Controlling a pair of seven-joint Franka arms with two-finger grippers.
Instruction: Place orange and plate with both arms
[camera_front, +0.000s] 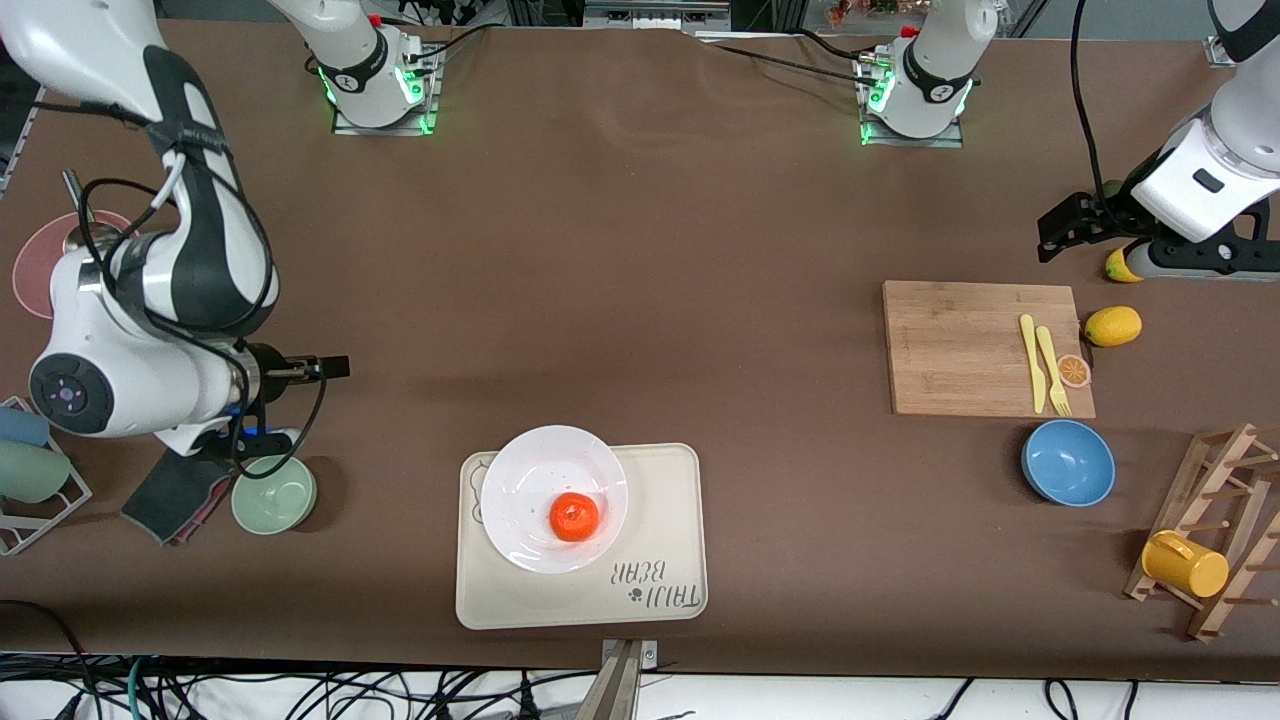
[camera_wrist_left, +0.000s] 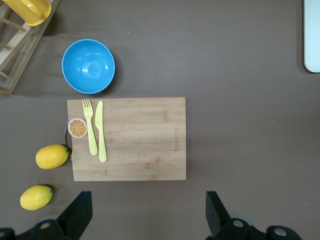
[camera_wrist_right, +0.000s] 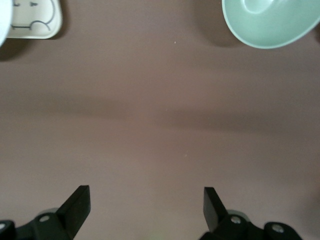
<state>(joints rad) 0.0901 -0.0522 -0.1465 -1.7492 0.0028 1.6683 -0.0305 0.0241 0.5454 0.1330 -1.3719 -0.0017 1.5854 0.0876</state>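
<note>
Orange (camera_front: 574, 517): small, round, bright orange-red

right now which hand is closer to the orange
Right. The right hand is open above bare table by the green bowl, near the plate holding the orange. The left hand, open too, hangs above the table near the cutting board.

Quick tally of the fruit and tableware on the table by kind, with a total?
Orange: 1
Lemons: 2
Orange slice: 1
Plate: 1
Bowls, blue, green and pink: 3
Tray: 1
Cutting board: 1
Knife: 1
Fork: 1
Yellow mug: 1
Cups, blue and green: 2
Total: 15
</note>
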